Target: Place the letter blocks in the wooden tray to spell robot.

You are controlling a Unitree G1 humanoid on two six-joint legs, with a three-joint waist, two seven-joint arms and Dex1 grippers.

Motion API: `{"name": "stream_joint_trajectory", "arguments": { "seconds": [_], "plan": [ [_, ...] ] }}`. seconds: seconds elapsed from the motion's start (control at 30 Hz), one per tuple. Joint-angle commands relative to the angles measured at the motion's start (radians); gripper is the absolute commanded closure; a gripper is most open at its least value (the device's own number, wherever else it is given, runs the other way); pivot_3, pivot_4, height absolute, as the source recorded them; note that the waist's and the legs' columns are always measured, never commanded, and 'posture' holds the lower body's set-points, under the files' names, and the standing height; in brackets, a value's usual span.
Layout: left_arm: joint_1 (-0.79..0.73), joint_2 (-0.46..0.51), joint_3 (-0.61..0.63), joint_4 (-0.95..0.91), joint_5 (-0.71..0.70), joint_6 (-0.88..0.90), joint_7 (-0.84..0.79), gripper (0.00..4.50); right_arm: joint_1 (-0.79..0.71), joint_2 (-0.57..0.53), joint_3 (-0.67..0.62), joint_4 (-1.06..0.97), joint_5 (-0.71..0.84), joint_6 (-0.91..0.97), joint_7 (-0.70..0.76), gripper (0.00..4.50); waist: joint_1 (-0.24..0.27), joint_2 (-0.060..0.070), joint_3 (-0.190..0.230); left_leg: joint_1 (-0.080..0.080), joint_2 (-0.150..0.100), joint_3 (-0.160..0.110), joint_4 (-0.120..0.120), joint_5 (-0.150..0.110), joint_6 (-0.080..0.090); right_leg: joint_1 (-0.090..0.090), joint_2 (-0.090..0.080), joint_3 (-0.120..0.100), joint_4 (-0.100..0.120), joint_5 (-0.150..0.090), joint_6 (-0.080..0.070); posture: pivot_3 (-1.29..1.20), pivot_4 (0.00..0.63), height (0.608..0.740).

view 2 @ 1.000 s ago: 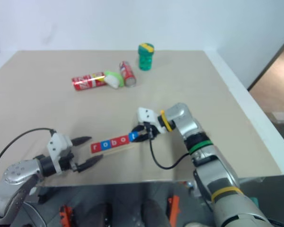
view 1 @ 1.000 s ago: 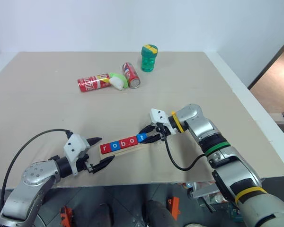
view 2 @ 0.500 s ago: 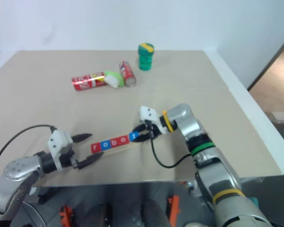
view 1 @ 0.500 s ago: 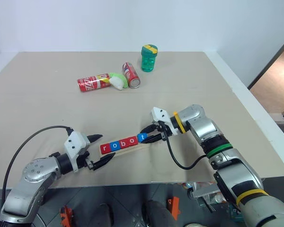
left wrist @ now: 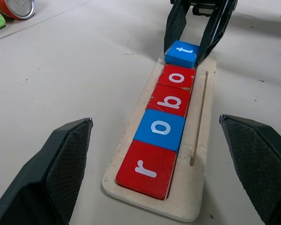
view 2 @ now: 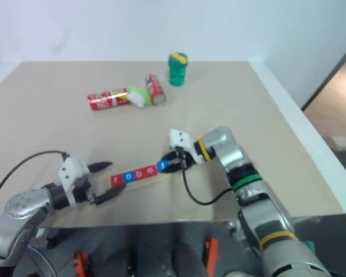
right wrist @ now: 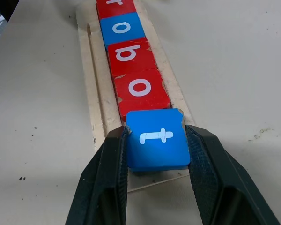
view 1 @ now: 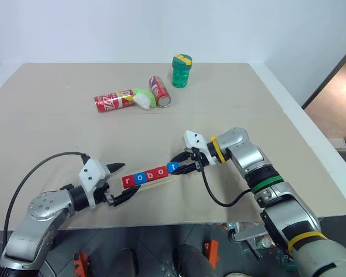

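Holding the blue t block point(right wrist: 157, 139) between its two black fingers point(right wrist: 105, 178), the right gripper point(view 1: 181, 164) sits at the far end of the tray point(left wrist: 202, 140). The fingers press on both sides of the block. It sits at the end of the row, right next to the red o point(right wrist: 140, 88), and looks a bit tipped up.

Four more blocks lie flat in the tray, touching each other in a line. From the near end in the left wrist view they go red r point(left wrist: 145, 169), blue o point(left wrist: 159, 130), red b point(left wrist: 169, 100), then the red o. With the t, the blocks point(view 1: 150, 174) spell robot.

The tray is a long pale strip of wood with a thin groove beside the blocks. It lies on the tan table point(view 1: 57, 138), slanted, between the two grippers.

The left gripper point(view 1: 122, 181) is open wide. Its fingers point(left wrist: 68, 161) sit on each side of the tray's near end, not touching it.

Far back on the table lie two red cans point(view 1: 113, 101) with a green and white thing point(view 1: 143, 98) between them. A green jar point(view 1: 181, 71) stands just behind.
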Motion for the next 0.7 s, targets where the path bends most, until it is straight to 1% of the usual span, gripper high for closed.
{"name": "stream_joint_trajectory", "arguments": {
  "seconds": [0.03, 0.2, 0.37, 0.57, 0.6, 0.67, 0.7],
  "plan": [
    [-0.003, -0.002, 0.003, -0.026, -0.007, 0.001, 0.009, 0.00, 0.007, -0.006, 0.010, -0.071, -0.012, 0.044, -0.011, 2.76, 0.000, 0.000, 0.000, 0.000, 0.000, 0.000, 0.000, 0.000, 0.000, 0.000, 0.000, 0.000, 0.000, 0.000, 0.000, 0.00, 0.150, 0.740],
    [-0.009, -0.010, 0.004, -0.030, -0.016, -0.009, 0.006, 0.00, 0.026, -0.010, 0.006, -0.107, -0.008, 0.088, -0.022, 2.76, 0.000, 0.000, 0.000, 0.000, 0.000, 0.000, 0.000, 0.000, 0.000, 0.000, 0.000, 0.000, 0.000, 0.000, 0.000, 0.00, 0.150, 0.740],
    [-0.013, -0.023, 0.014, -0.050, -0.068, -0.025, -0.031, 0.00, 0.038, -0.013, 0.001, -0.131, -0.004, 0.114, -0.040, 2.76, 0.000, 0.000, 0.000, 0.000, 0.000, 0.000, 0.000, 0.000, 0.000, 0.000, 0.000, 0.000, 0.000, 0.000, 0.000, 0.00, 0.150, 0.740],
    [-0.011, -0.016, -0.002, -0.071, -0.092, -0.043, -0.075, 0.00, 0.044, -0.017, -0.003, -0.150, 0.001, 0.140, -0.052, 2.76, 0.000, 0.000, 0.000, 0.000, 0.000, 0.000, 0.000, 0.000, 0.000, 0.000, 0.000, 0.000, 0.000, 0.000, 0.000, 0.00, 0.150, 0.740],
    [-0.010, -0.013, -0.006, -0.073, -0.089, -0.046, -0.081, 0.00, 0.044, -0.018, -0.002, -0.153, 0.001, 0.143, -0.053, 2.41, 0.000, 0.000, 0.000, 0.000, 0.000, 0.000, 0.000, 0.000, 0.000, 0.000, 0.000, 0.000, 0.000, 0.000, 0.000, 0.00, 0.150, 0.740],
    [-0.009, -0.013, -0.008, -0.074, -0.088, -0.047, -0.084, 0.00, 0.045, -0.022, -0.004, -0.160, 0.004, 0.153, -0.054, 1.97, 0.000, 0.000, 0.000, 0.000, 0.000, 0.000, 0.000, 0.000, 0.000, 0.000, 0.000, 0.000, 0.000, 0.000, 0.000, 0.00, 0.150, 0.740],
    [-0.009, -0.013, -0.007, -0.074, -0.089, -0.048, -0.085, 0.00, 0.047, -0.024, -0.006, -0.170, 0.009, 0.167, -0.052, 1.54, 0.000, 0.000, 0.000, 0.000, 0.000, 0.000, 0.000, 0.000, 0.000, 0.000, 0.001, 0.000, 0.000, 0.000, 0.000, 0.00, 0.150, 0.740]
  ]
}}
